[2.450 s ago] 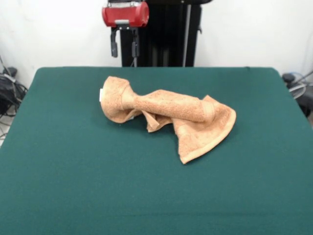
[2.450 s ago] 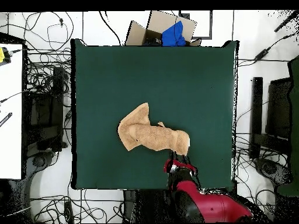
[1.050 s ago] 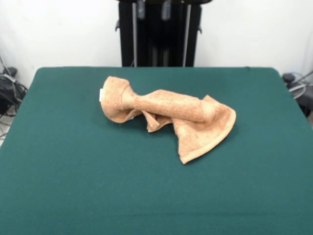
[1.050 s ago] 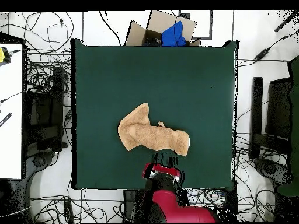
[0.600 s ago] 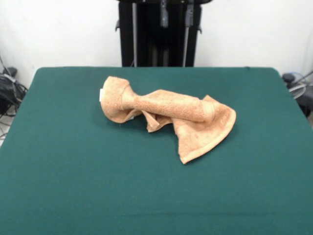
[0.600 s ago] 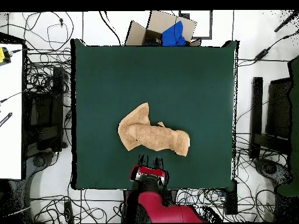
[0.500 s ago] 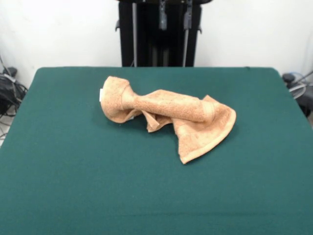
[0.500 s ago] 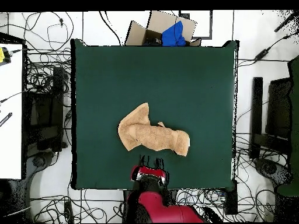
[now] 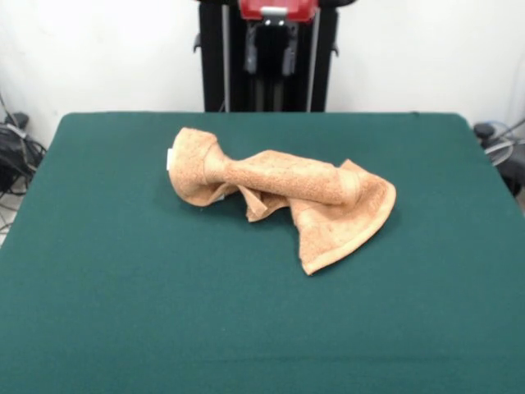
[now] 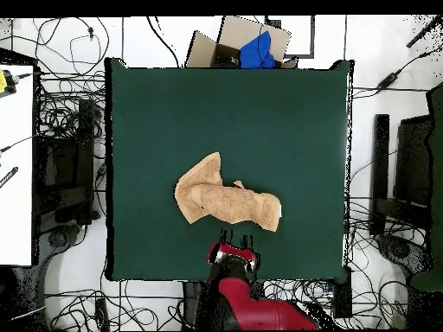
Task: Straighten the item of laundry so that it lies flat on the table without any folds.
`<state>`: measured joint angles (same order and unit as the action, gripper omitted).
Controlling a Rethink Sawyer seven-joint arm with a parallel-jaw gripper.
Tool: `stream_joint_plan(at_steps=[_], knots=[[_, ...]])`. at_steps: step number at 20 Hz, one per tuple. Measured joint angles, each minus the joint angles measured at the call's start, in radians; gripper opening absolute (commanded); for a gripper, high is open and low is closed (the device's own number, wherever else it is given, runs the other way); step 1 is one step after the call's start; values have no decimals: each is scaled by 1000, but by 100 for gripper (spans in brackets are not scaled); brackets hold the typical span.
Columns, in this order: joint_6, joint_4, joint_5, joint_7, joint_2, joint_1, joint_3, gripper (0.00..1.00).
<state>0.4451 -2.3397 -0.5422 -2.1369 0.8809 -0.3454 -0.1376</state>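
Note:
The item of laundry (image 9: 279, 185), a light-orange towel, lies crumpled and twisted into a roll near the middle of the dark green table (image 9: 123, 287). A small white tag shows at its left end, and a flat corner spreads toward the front right. In the overhead view the towel (image 10: 227, 201) sits in the lower half of the table (image 10: 260, 112). My gripper (image 9: 271, 61) hangs open and empty over the table's far edge, behind the towel and not touching it. From above, the gripper (image 10: 234, 236) is just below the towel's lower edge.
A cardboard box holding a blue cloth (image 10: 251, 47) stands beyond the table's top edge in the overhead view. Cables cover the floor all around. A white bench (image 10: 16, 164) is at the left and black equipment (image 10: 407, 173) at the right.
The gripper rose from the towel's tag end and swung sideways along the table's edge. It now hangs lower again, behind the towel's middle. The towel has not moved.

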Motion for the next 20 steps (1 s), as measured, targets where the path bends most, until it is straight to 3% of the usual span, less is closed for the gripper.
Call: stream_joint_plan(at_steps=[10,20], knots=[[5,70,29,0,-106,69,-117,100],[-8,107,54,0,-117,105,-140,100]])
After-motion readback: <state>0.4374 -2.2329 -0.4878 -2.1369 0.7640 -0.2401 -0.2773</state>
